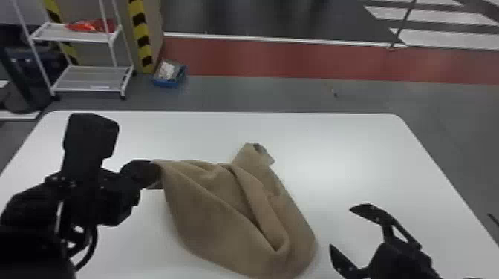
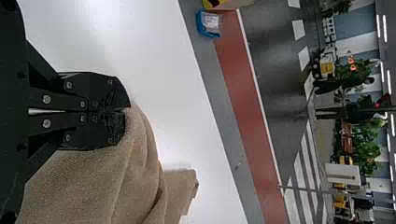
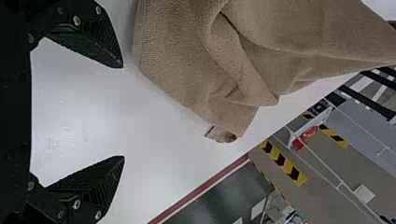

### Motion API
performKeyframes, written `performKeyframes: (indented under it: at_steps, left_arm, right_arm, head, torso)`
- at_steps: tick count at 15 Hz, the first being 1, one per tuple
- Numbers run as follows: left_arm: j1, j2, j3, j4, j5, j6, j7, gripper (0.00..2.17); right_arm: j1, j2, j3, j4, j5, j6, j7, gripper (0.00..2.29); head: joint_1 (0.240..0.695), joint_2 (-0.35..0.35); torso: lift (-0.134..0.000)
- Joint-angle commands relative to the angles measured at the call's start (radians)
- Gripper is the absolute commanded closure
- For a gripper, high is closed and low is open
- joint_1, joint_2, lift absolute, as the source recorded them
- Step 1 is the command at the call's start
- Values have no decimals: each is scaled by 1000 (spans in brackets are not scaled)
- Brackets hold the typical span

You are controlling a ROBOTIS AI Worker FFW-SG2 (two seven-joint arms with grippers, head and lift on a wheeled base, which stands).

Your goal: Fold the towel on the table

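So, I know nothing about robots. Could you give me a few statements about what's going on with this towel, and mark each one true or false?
1. The left gripper is shut on part of the towel. True.
2. The right gripper is holding the towel too. False: its fingers stand open, off to the right of the towel.
3. The towel is folded into a neat square. False: it is rumpled, with loose, uneven folds.
4. The table under the towel is white. True.
5. A blue box stands on the floor beyond the table. True.
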State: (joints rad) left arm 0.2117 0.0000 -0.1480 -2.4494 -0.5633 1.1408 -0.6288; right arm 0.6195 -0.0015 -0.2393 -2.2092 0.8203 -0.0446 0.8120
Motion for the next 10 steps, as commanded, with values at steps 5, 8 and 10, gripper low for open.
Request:
performKeyframes:
  at_steps: [5,8,10]
  left_arm:
    - [20,-3,12,-14,10,0,-2,1676]
    - [34,-3,12,-30,10,0,-2,1676]
    - [41,-3,12,-34,10,0,-2,1676]
  right_arm:
    - [-57,2,29,63,94,25,36,218]
    - [-81,2,60,88,115,47,62,289]
    - [-90,2,81,97,120,59,62,289]
  head:
    - [695,-96]
    - [695,-87]
    - [695,-80]
  torso:
    - [-125]
    - [-125]
    - [-125]
